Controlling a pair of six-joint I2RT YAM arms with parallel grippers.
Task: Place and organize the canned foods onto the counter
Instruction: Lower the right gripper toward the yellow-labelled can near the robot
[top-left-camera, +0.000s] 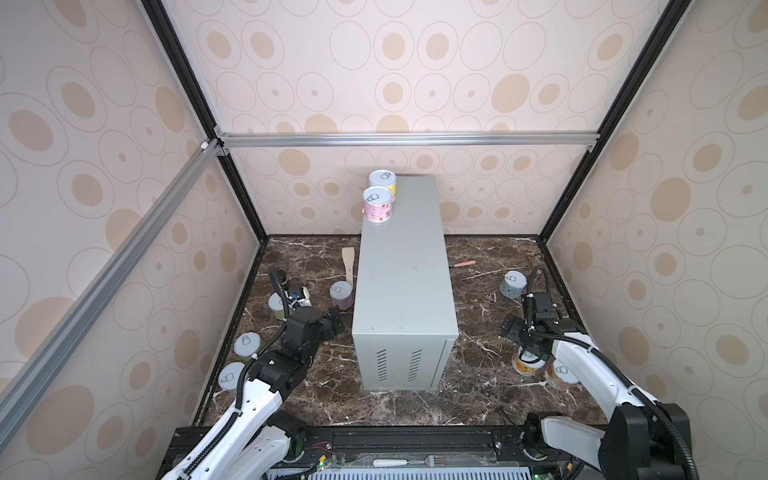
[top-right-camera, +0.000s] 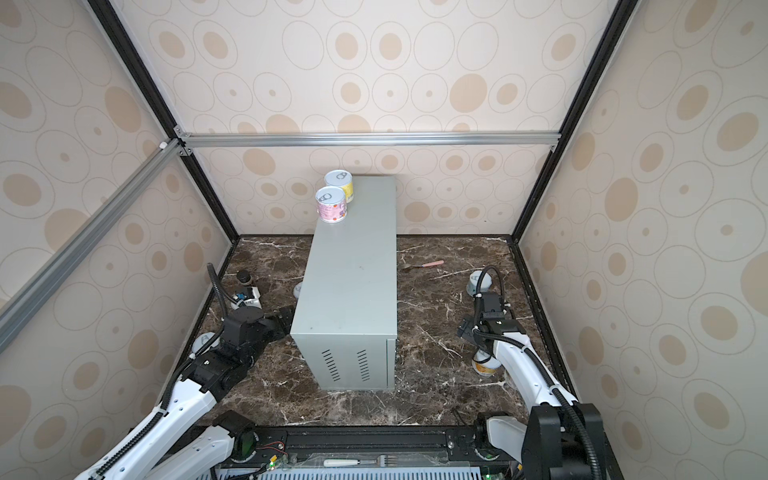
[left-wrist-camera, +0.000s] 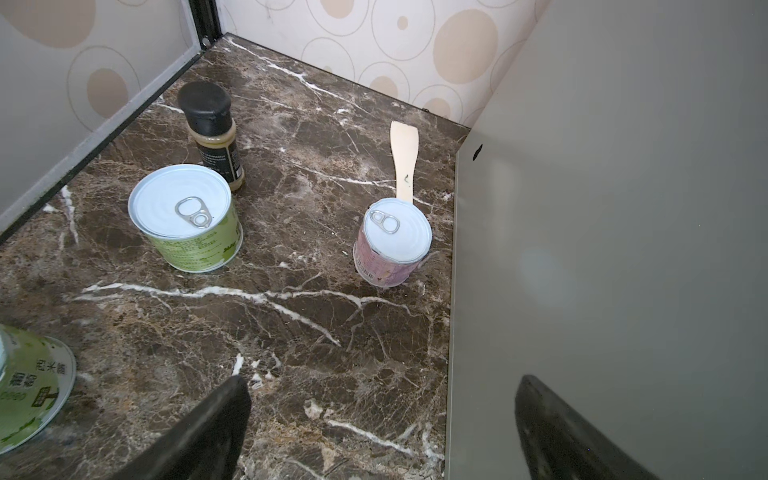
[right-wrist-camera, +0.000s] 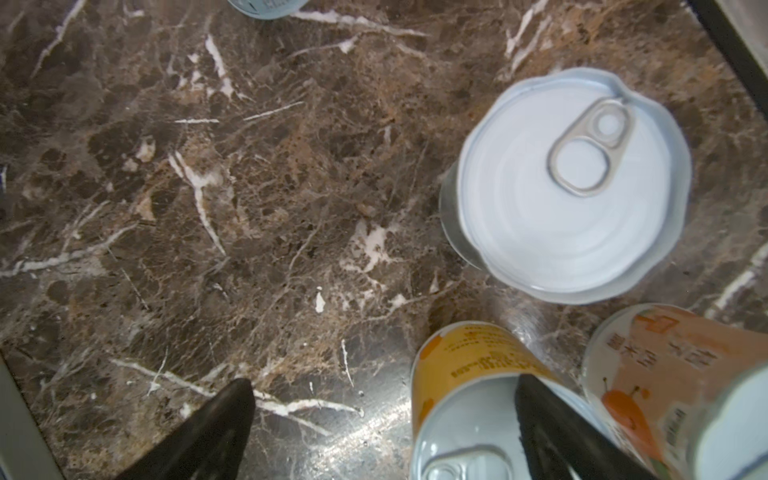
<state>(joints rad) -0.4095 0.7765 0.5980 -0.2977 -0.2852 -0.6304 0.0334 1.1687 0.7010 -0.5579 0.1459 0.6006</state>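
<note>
Left tool: spread fully apart and empty, well up over the dark brown marble table, with one finger close to the side wall of the tall light-grey rectangular metal box.
Ahead of it: a short pink-purple can with a silver pull-tab lid stands upright just beside the box wall. It lines up with the gap between the fingers, so it looks like the next pick.
Further left: a green-labelled can stands upright, with a small dark-capped bottle behind it. A pale wooden spatula lies flat beyond the pink-purple can.
Right tool: also wide apart and holding nothing, poised over a yellow-orange can with one finger above its lid, probably lining up a grasp.
Around it: a plain silver-lidded can and an orange fruit-print can stand close together.
Box top: a yellow can and a pink can stand one behind the other at the far left corner, seemingly to leave the near end free.
Progress: early; most cans are on the marble.
</note>
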